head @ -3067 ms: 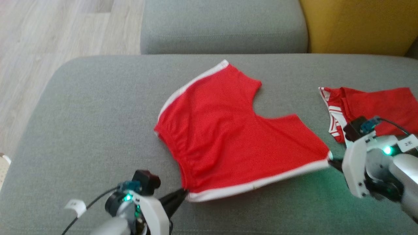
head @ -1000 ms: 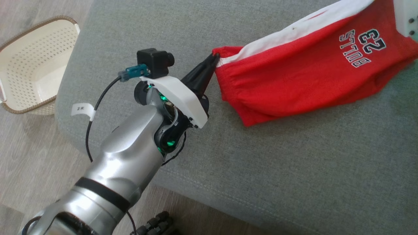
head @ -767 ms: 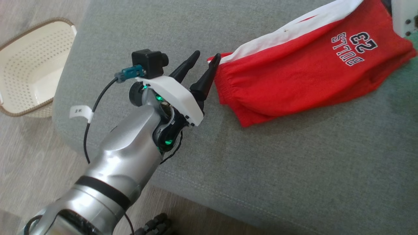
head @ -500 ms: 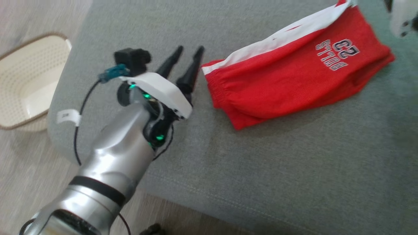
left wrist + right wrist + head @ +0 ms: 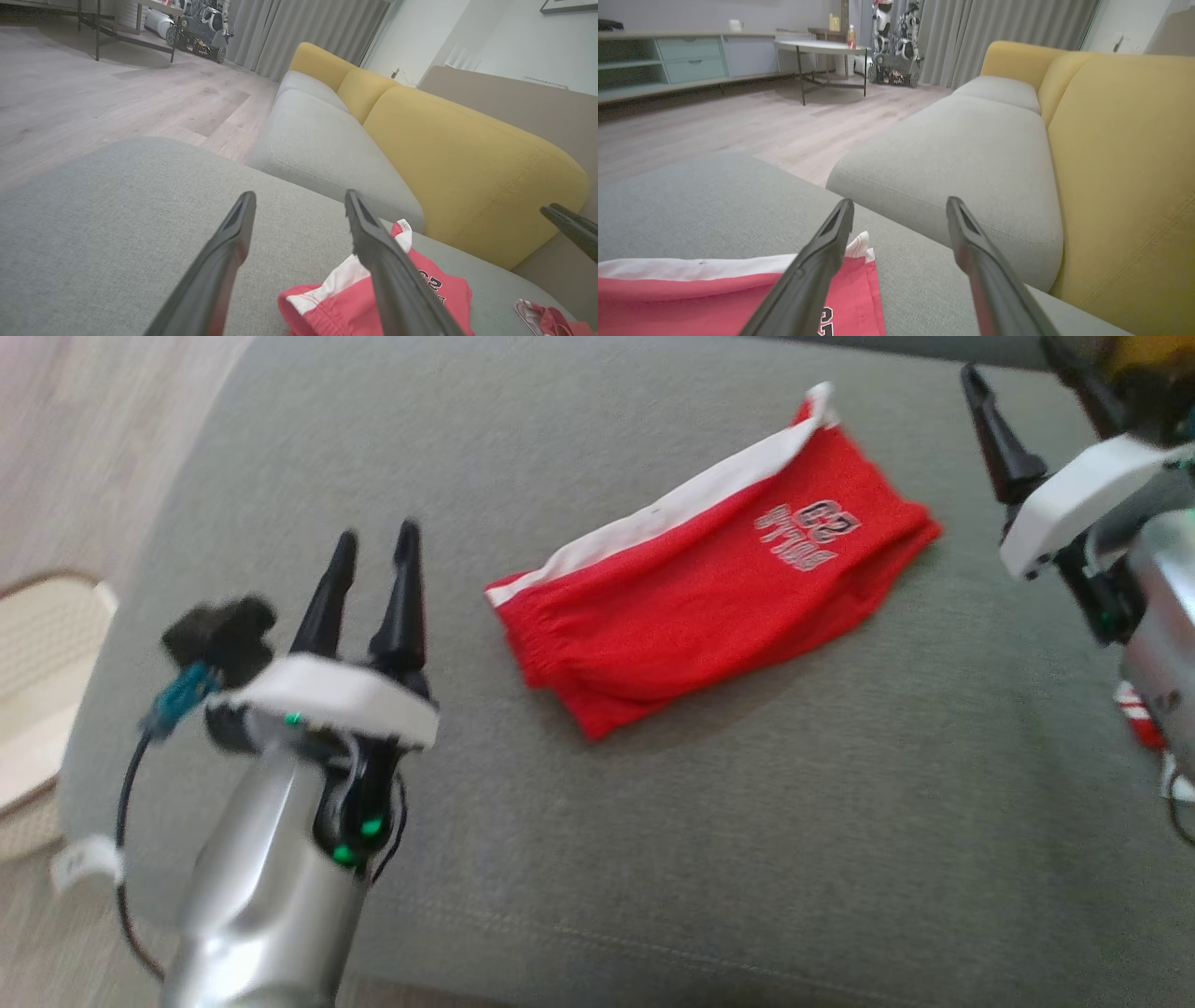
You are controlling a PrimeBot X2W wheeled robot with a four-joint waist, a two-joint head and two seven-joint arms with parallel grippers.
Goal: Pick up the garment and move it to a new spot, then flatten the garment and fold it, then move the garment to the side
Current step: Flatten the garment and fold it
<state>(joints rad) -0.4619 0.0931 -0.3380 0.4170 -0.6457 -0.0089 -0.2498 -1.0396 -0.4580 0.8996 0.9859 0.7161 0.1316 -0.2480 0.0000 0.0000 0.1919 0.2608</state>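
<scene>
From the head: looking down on a grey ottoman (image 5: 747,821), pale wood floor (image 5: 84,457) lying beyond its left edge. Counting one garment (image 5: 709,588), red with a white band and dark lettering, folded and lying flat on the ottoman between two pincers, touching neither. Finding the left pincer (image 5: 378,532) spread wide and gripping nothing, the garment off to its right. Finding the right pincer (image 5: 1013,359) likewise parted and empty, the garment to its left. Making out only dimly a pale basket (image 5: 37,709), blurred and cut off, left of the left pincer. Glimpsing a second red-and-white cloth (image 5: 1144,714), mostly hidden behind the right arm.

From the left wrist: looking along the left pincer (image 5: 299,195), fingers wide apart. Catching the garment (image 5: 317,315) low and just right of it, partly hidden behind the right finger. Taking in one grey sofa seat (image 5: 322,158), yellow backrests (image 5: 467,177) and curtains (image 5: 303,28) ahead.

From the right wrist: looking along the right pincer (image 5: 900,201), open and empty. Seeing the garment (image 5: 691,298) low to its left, cut off by the frame. Counting one round table (image 5: 822,46) and one low cabinet (image 5: 668,65) far ahead.
</scene>
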